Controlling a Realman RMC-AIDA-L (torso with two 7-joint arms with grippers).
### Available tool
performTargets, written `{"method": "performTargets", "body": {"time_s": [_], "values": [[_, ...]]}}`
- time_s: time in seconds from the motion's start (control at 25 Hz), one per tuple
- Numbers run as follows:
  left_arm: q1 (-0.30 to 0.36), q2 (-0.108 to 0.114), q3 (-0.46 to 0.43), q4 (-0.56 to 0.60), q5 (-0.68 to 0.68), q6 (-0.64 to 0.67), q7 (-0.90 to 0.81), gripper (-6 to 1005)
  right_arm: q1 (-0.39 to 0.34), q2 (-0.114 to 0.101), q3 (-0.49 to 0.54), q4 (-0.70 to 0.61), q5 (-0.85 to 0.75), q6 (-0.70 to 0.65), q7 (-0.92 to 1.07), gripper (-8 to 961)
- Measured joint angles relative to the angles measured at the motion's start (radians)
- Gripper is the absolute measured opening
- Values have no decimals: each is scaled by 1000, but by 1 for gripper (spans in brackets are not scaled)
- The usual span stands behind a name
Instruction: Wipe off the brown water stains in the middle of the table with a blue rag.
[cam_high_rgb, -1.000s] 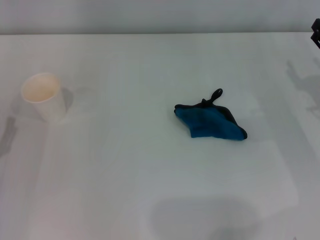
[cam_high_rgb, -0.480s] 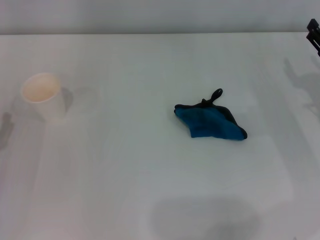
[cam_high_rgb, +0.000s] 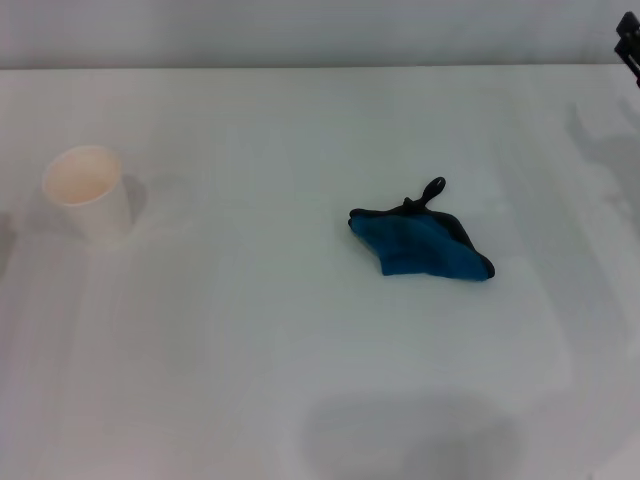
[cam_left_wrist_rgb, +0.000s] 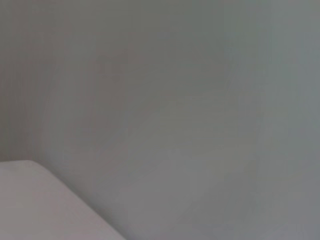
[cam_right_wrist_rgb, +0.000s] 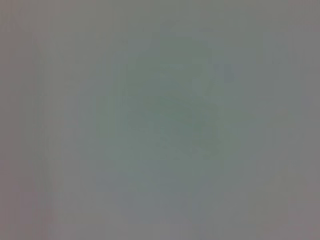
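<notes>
The one table (cam_high_rgb: 250, 380) fills almost the whole head view, wide, white and smooth, and no brown stain can be made out anywhere on it. It looks the same as half a second ago except at its edges: the faint grey shadow near its left edge, below the cup, has nearly gone, and the shadows toward its right edge have shifted slightly toward the far side.

One blue rag (cam_high_rgb: 425, 245) lies bunched on the table a little right of the middle, with its black edging along the far side and its small black loop sticking up at the far corner. It has not moved or changed shape since the earlier pictures.

One white paper cup (cam_high_rgb: 88, 192) stands upright and open-mouthed near the left side, well apart from the rag, in the same spot as before.

One dark sliver of the right gripper (cam_high_rgb: 630, 45) shows at the far right corner, slightly farther back than a second ago; whether its jaws are apart or together cannot be told. The left gripper is out of sight, and both wrist views show only blank grey, but for a pale edged patch in the lower left corner of the left one.
</notes>
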Motion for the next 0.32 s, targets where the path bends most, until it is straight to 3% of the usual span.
{"method": "performTargets", "body": {"time_s": [0.32], "values": [[-12,4,0,49,-40,-74,-5,888,15,0,0,-3,31,38,0,835]]}}
